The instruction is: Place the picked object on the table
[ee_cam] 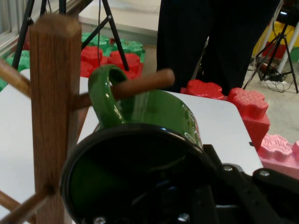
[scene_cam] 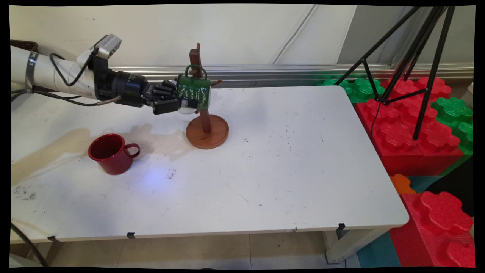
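On the wooden mug tree (scene_cam: 204, 113), near the middle of the table's far side, the green mug (scene_cam: 194, 92) hangs tipped sideways with its handle (ee_cam: 103, 95) looped over one of the pegs (ee_cam: 140, 83). The hand view shows the peg passing through the handle's opening while the mug's dark mouth faces the camera. The gripper (scene_cam: 178, 99) comes in level from the left and pinches the mug at its rim, one finger apparently inside the mouth and the other outside the wall. For this hold to go well, I judge that the mug should be kept level with the peg, so the handle slides along it without prying at the post (ee_cam: 52, 116) or tipping the round base (scene_cam: 207, 132). Any sideways pull could drag the whole stand across the white table (scene_cam: 288, 159). A red mug (scene_cam: 112, 153) stands upright well apart from the stand, toward the near left, clear of the arm. Red and green foam blocks (scene_cam: 409, 125) and a black tripod (scene_cam: 420, 57) lie beyond the table's right edge.
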